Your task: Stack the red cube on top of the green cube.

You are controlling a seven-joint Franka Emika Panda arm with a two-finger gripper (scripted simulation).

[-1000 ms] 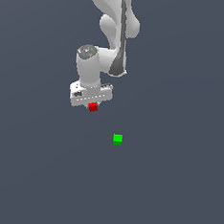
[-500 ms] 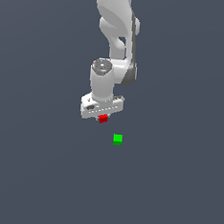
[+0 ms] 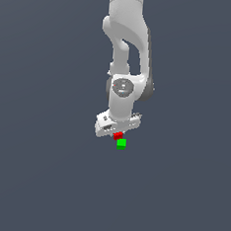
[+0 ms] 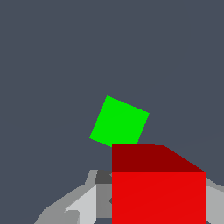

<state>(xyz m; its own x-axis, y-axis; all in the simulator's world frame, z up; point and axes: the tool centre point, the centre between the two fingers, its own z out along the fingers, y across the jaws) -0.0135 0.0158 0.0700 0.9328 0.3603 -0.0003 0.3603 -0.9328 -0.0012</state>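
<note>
The glossy white, rounded robot arm (image 3: 125, 34) is running down from the top centre of the exterior view, its bulging shells showing dark grey bands at the joints. Near the frame's centre a round grey cap (image 3: 122, 86) with a few small dark dots is facing the camera. Below it the boxy white gripper (image 3: 117, 134) is showing small dark slots along its front face.

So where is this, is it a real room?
Probably not: it looks like a computer simulation. The floor is plain flat grey, and the red cube and green cube under the gripper are flat-coloured blocks.
</note>
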